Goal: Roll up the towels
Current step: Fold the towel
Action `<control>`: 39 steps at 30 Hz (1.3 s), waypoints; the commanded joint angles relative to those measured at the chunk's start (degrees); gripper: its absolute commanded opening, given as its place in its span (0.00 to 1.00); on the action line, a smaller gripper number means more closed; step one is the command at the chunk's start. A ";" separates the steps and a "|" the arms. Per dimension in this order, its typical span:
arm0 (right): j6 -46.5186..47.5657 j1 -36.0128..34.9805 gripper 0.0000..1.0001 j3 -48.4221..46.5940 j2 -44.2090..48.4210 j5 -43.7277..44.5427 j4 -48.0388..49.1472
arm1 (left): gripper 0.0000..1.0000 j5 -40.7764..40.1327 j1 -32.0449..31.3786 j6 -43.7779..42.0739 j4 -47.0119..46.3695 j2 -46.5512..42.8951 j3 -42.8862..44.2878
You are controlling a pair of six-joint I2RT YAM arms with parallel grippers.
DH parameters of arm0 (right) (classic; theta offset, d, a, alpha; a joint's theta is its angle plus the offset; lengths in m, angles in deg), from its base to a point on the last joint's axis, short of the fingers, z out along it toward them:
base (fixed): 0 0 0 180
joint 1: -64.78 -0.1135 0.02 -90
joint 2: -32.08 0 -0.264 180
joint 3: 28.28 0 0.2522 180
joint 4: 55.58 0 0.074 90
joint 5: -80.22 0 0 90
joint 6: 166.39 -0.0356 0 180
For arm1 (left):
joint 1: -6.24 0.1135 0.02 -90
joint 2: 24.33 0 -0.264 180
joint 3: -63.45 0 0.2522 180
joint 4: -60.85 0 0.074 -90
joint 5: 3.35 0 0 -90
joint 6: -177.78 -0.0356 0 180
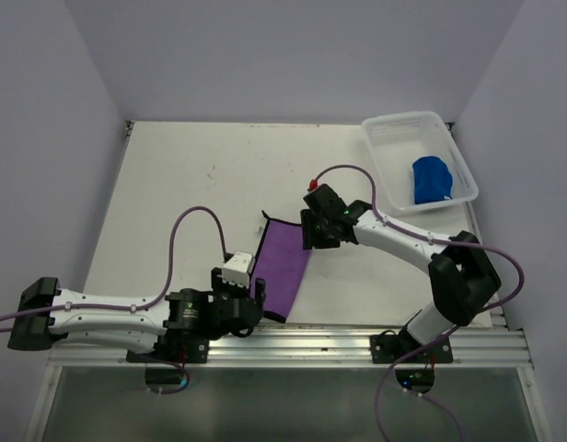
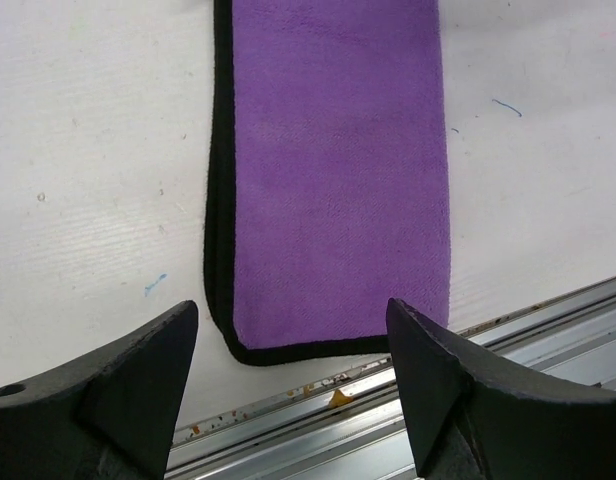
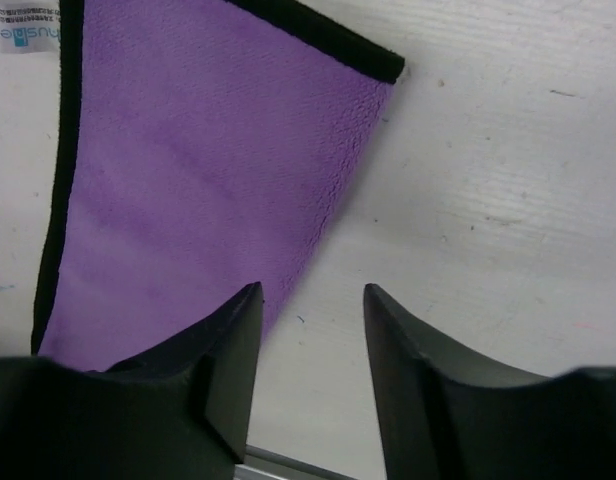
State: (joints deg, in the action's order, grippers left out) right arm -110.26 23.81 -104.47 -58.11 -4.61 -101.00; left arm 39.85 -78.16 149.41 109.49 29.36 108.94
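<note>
Pincers both apart: left pincer [image 2: 291,303] over near end of purple towel [image 1: 283,269], right pincer [image 3: 310,295] at far end. Towel flat on table [image 1: 173,184]; blue towel [image 1: 431,180] in basket [image 1: 394,124].

We see the black-edged purple towel [image 1: 283,267] lying flat, a long strip well left of the white mesh basket [image 1: 403,121]; the blue towel [image 1: 431,180] sits bundled inside it.

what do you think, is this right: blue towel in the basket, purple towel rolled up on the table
Not quite: the purple towel lies flat on the table, not rolled up, as the top external view shows. The blue towel is in the basket.
</note>
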 commanded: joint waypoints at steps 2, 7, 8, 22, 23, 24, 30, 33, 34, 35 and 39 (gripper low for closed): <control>-2.96 -1.74 0.52 0.56 -1.74 -1.39 6.61 | 0.80 -1.01 -0.15 -3.96 -5.76 -1.04 1.50; -4.01 -2.62 0.52 0.65 -4.63 -2.00 8.28 | 0.80 -0.13 -0.15 -5.90 -8.59 -1.13 0.79; -4.01 -2.71 0.52 0.47 -5.16 -2.09 8.28 | 0.80 -0.21 -0.15 -5.99 -8.51 -0.78 0.79; 1.52 -2.97 0.47 -8.66 -14.13 -0.42 4.42 | 0.83 0.31 0.38 -3.71 -13.86 1.23 -3.68; 1.96 -2.97 0.47 -9.37 -15.35 -0.60 4.24 | 0.83 0.40 0.55 -3.18 -15.08 2.63 -4.12; 2.05 -2.97 0.48 -10.07 -15.80 -0.95 3.89 | 0.83 0.57 0.73 -2.74 -15.53 3.34 -4.48; 3.37 -2.97 0.48 -14.55 -19.22 -1.83 3.10 | 0.85 2.85 4.85 -0.10 -21.06 6.16 -9.13; 4.42 -2.89 0.48 -16.48 -20.89 -1.92 2.57 | 0.84 5.14 7.22 -0.54 -25.54 7.83 -11.68; 4.95 -2.89 0.48 -17.01 -21.42 -2.00 2.48 | 0.85 5.76 7.67 -0.98 -27.64 9.22 -11.95; 5.30 -2.89 0.48 -17.54 -21.95 -2.09 2.22 | 0.84 6.81 8.11 -1.33 -28.62 9.85 -12.04; 7.58 -2.54 0.49 -23.32 -25.11 -2.01 0.72 | 0.84 8.31 9.60 -2.91 -33.27 15.02 -11.78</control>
State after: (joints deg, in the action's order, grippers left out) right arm -105.54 21.01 -122.39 -81.65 -6.42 -98.88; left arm 45.92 -69.55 146.68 83.80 41.34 97.13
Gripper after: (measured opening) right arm 0.488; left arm 0.843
